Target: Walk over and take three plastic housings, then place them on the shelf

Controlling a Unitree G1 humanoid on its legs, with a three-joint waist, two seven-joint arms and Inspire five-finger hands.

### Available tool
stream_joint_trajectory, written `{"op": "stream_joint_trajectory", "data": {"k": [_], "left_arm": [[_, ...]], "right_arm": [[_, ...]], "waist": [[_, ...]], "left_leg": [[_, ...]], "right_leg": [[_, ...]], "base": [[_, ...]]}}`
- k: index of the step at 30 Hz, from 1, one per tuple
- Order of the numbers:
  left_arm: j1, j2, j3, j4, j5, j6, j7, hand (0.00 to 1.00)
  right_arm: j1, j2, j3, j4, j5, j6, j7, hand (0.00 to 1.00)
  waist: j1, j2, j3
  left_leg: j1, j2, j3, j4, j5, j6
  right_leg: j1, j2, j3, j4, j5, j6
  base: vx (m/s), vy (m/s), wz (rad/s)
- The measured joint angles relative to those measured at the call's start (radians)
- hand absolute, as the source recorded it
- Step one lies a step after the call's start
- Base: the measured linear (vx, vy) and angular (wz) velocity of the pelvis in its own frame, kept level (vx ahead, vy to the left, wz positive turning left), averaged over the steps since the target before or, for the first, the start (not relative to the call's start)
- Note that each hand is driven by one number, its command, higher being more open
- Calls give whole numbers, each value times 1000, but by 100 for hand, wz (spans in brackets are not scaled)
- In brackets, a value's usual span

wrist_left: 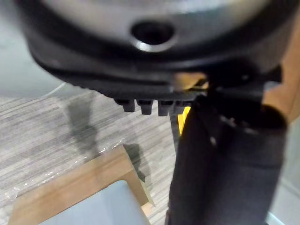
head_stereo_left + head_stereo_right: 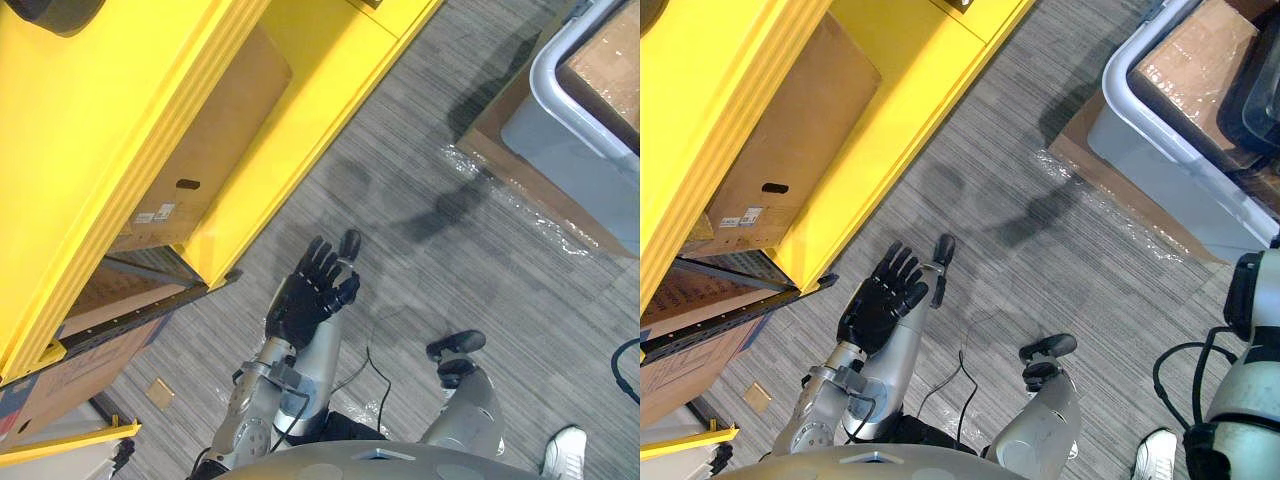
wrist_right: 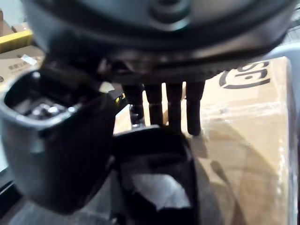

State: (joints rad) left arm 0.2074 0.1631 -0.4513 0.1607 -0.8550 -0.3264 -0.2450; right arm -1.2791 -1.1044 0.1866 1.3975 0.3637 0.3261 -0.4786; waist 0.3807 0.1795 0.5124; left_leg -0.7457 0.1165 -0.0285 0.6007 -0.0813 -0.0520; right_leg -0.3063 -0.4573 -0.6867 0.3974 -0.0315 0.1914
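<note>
Left hand (image 2: 305, 300) raised lower centre of the eye views, fingers spread and released, beside yellow shelf (image 2: 100, 130) at upper left; right hand (image 3: 154, 105) over wrapped carton (image 2: 1200, 50) in grey bin (image 2: 1140, 140), 1 dark housing (image 3: 150, 150) just past its fingers, grasp cannot be told.

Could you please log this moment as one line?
left robot hand: open, empty, by yellow shelf | right robot hand: low over carpet

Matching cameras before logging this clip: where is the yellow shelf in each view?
Left eye view: yellow shelf across the upper left.
Right eye view: upper left too.
Left wrist view: a yellow sliver between fingers and thumb of the left hand.
Right wrist view: a yellow strip beyond the right hand thumb.
Shared landmark: the cardboard box inside the shelf, both eye views.
</note>
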Motion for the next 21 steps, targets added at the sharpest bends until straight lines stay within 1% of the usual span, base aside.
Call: {"op": "stream_joint_trajectory", "data": {"k": [1, 3, 4, 6, 8, 11, 12, 13, 14, 17, 18, 20, 21], "left_arm": [[1, 4, 0, 0, 0, 1, 2, 100], [6, 6, 12, 3, 0, 3, 6, 100], [9, 6, 16, 3, 1, 4, 6, 100], [31, 6, 37, -1, 1, 6, 10, 100], [51, 7, 62, -13, 1, 12, 19, 100], [81, 21, 105, -46, 1, 26, 26, 100], [91, 36, 121, -68, 1, 26, 26, 100], [110, 48, 143, -93, 1, 26, 26, 100], [114, 52, 153, -98, 1, 26, 26, 100], [120, 58, 165, -112, 2, 34, 25, 100], [123, 59, 170, -122, 2, 40, 24, 100], [132, 68, 177, -166, 4, 48, 20, 100], [133, 70, 177, -176, 8, 48, 16, 100]], "right_arm": [[4, -1, 0, 9, -6, 1, 12, 0], [15, 16, -5, 28, -25, 14, 97, 0], [20, 25, -9, 32, -40, 14, 116, 0], [32, 47, -12, 30, -73, -16, 156, 0], [44, 49, -16, 6, -86, -40, 179, 0], [70, 64, -10, -5, -161, -58, 215, 0], [97, 77, -10, -5, -175, -70, 221, 0], [113, 104, -12, -6, -201, -86, 232, 0], [124, 114, -13, -7, -205, -99, 234, 0], [198, 158, -18, -37, -271, -147, 231, 0], [206, 171, -18, -40, -284, -155, 228, 0], [232, 215, -17, -76, -323, -162, 224, 0], [246, 221, -17, -98, -338, -163, 221, 0]], "waist": [[-1, 0, 0], [-3, 0, 0], [-4, 0, 0], [-7, -2, 1], [-7, -4, 3], [-9, -13, 6], [-10, -25, 5], [-23, -42, 8], [-29, -48, 8], [-44, -78, 14], [-47, -87, 13], [-62, -120, 17], [-64, -127, 17]], "left_leg": [[6, 0, 1, -5, 2, -2], [29, 2, 4, -27, 11, -8], [34, 3, 5, -33, 14, -9], [58, 10, 13, -54, 24, -12], [84, 15, 17, -66, 27, -14], [132, 15, 24, -89, 32, -17], [148, 15, 25, -104, 38, -20], [168, 15, 28, -123, 46, -24], [177, 15, 29, -133, 51, -25], [258, 15, 46, -201, 77, -32], [273, 15, 50, -216, 83, -34], [344, 20, 65, -294, 116, -47], [364, 22, 70, -318, 126, -51]], "right_leg": [[3, 2, 1, -1, -1, -1], [13, 5, 2, -1, -5, -8], [14, 5, 3, -1, -6, -9], [26, 7, 5, -1, -8, -13], [44, 8, 7, -1, -9, -15], [78, 7, 10, -3, -13, -23], [87, 7, 10, -3, -17, -29], [97, 8, 10, -5, -18, -31], [103, 9, 9, -8, -18, -32], [153, 13, 14, -34, -18, -31], [158, 15, 17, -37, -18, -31], [189, 32, 33, -68, -17, -29], [198, 36, 34, -75, -15, -27]], "base": [[-26, -40, -1], [-27, -65, -1], [-16, -69, -4], [-15, -73, -2], [-15, -67, -1], [-27, -46, 1], [-40, -62, 1], [-30, -57, 1], [-28, -60, -4], [-26, -59, -6], [-24, -52, -10], [-18, -62, -17], [-12, -85, -15]]}}
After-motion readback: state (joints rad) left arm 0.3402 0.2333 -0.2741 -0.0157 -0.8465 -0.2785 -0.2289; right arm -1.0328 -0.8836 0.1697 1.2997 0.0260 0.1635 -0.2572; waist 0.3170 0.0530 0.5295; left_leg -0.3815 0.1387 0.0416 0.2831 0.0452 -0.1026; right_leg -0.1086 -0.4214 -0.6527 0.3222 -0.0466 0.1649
